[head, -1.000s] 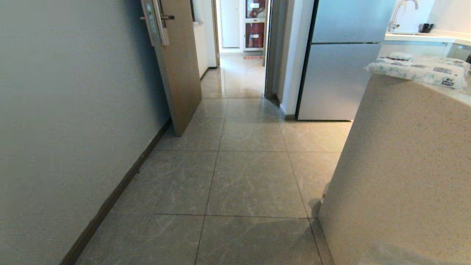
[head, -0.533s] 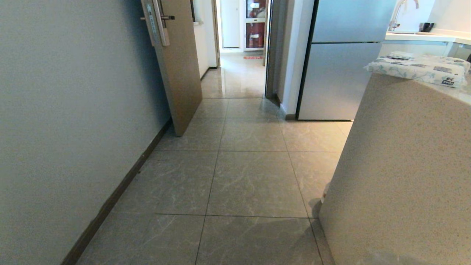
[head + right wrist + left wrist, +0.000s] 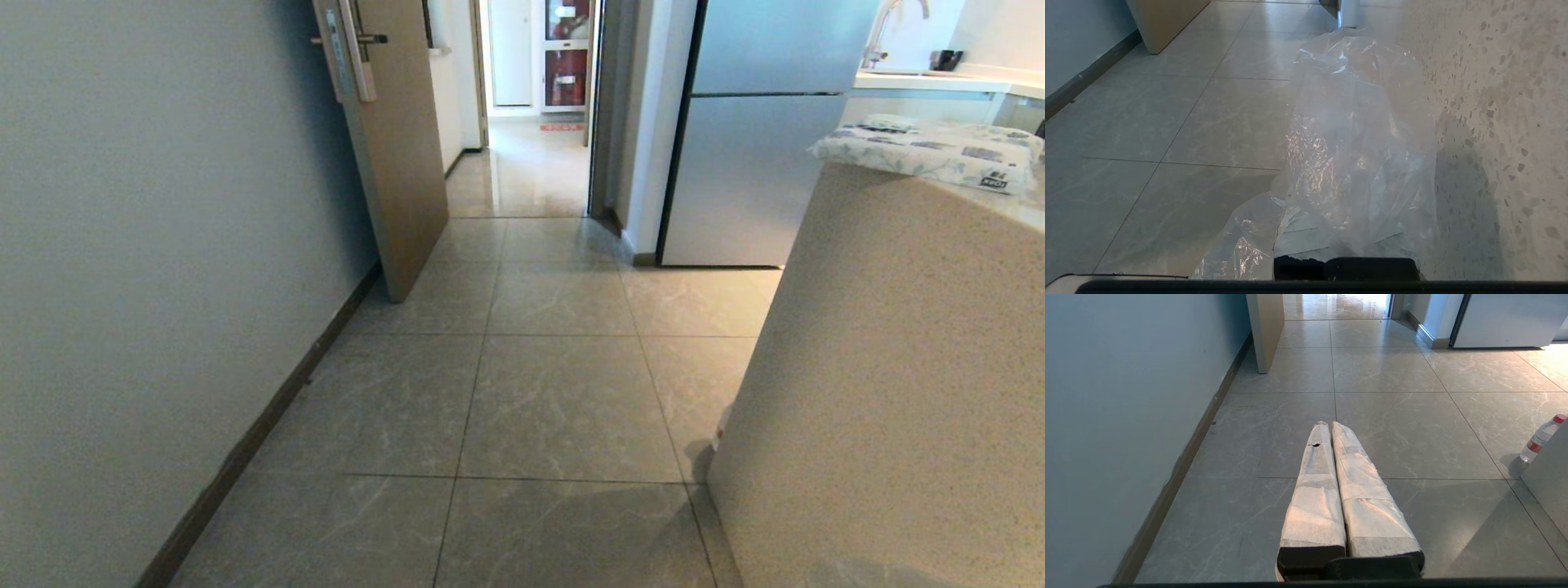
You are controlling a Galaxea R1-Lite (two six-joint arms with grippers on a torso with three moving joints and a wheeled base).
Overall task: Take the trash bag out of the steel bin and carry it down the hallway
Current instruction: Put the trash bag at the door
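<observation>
The bag (image 3: 1355,155) drapes over the right gripper (image 3: 1345,261), whose fingers are closed on its plastic, close beside the counter (image 3: 882,367). The bin is out of view, so the carrying step looks underway; next calls for driving down the hallway (image 3: 531,171). The left gripper (image 3: 1331,426) is closed and empty. A bottle (image 3: 1541,437) stands at the counter's foot, and a half-open door (image 3: 400,163) narrows the way beyond.
</observation>
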